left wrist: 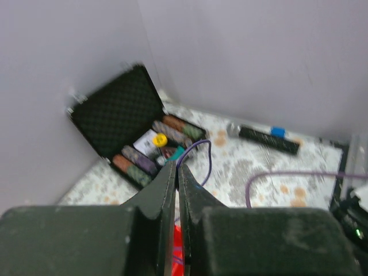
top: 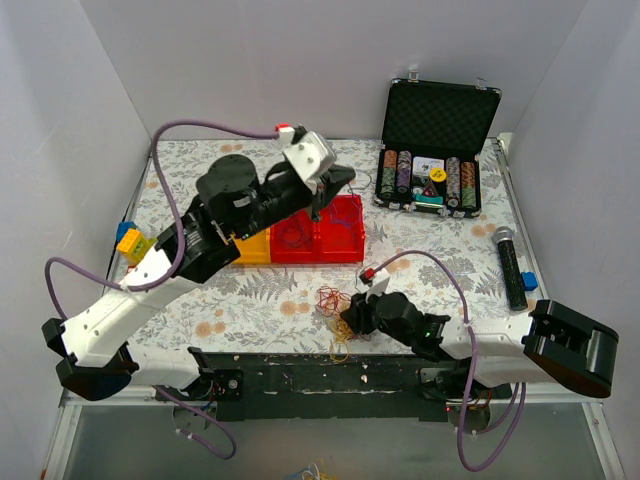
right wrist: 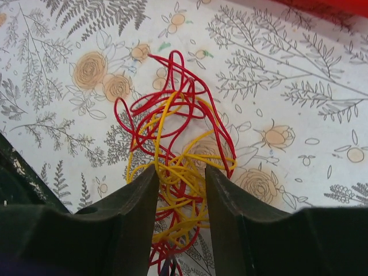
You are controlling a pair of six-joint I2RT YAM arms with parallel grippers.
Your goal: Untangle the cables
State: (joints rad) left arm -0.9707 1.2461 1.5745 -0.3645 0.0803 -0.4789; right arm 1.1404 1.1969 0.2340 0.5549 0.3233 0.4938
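The cables are a small tangle of thin red and yellow wires (right wrist: 172, 149) lying on the floral table mat, also seen in the top view (top: 332, 300). My right gripper (right wrist: 181, 175) is open and low over the tangle, with a finger on each side of its near part; it also shows in the top view (top: 347, 318). My left gripper (left wrist: 176, 168) is raised above the red bins (top: 320, 232) and shut on a thin purple cable strand (left wrist: 206, 150) that loops out from its tips. It also shows in the top view (top: 340, 180). More purple wire (top: 293, 235) lies in a red bin.
A yellow bin (top: 252, 250) adjoins the red ones. An open black poker-chip case (top: 437, 150) stands at the back right. A black microphone (top: 510, 265) and a blue block (top: 528, 281) lie at the right. A yellow-and-blue toy (top: 130, 240) sits at the left edge.
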